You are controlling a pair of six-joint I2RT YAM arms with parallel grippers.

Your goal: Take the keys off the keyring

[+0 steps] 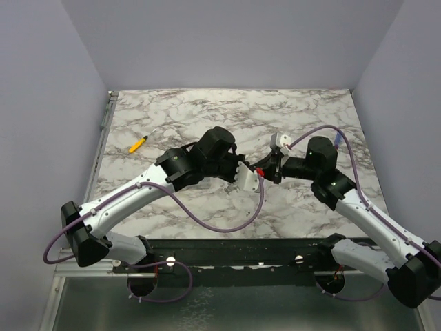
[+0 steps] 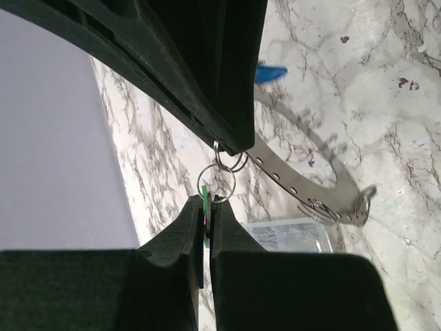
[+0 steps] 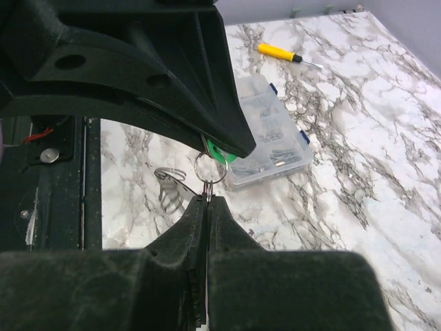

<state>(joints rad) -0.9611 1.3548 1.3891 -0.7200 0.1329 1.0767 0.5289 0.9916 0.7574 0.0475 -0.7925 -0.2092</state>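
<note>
Both closed: left jaws on green key, right jaws on its small ring.

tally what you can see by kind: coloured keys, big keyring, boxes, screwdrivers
green-headed key: 1
blue-headed key: 1
large grey keyring: 1
clear box: 1
yellow screwdriver: 1
total: 5

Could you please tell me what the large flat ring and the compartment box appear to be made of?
The keyring looks like grey metal: thin, flat, dully reflective, with punched holes. The compartment box seems to be clear plastic: its contents show through the walls.
</note>
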